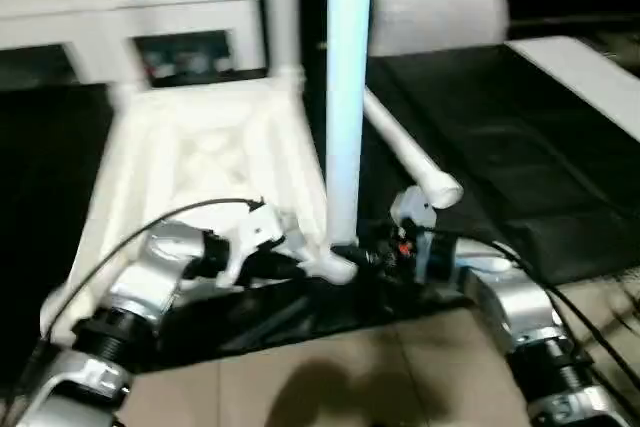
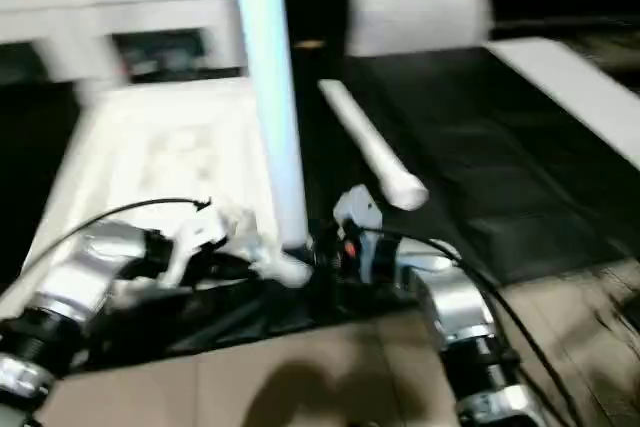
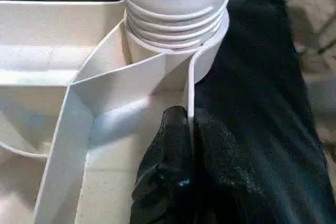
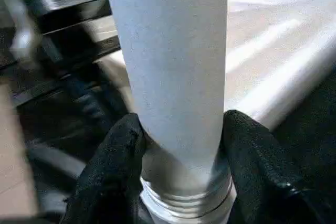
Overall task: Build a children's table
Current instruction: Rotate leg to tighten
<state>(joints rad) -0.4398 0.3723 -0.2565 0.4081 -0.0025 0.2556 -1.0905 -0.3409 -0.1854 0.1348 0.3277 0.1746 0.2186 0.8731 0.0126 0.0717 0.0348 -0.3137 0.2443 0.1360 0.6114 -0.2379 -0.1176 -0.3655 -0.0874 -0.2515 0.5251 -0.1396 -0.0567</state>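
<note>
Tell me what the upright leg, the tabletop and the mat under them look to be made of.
Upright leg: likely moulded plastic, matte white, with ridged threads at its base.
Tabletop: probably the same white plastic, judging by its thin moulded ribs and round corner socket.
Mat: dark and dull, perhaps rubber or foam; cannot tell.

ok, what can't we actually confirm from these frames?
- How far the upright leg is screwed in: the left wrist view shows threads still above the corner socket, the rest sits inside it.
- Top of that leg: cut off by the head views' upper edge.
- Far end of the loose leg: hidden behind the upright leg in the left eye view.
- Tabletop far corners: blurred.
</note>
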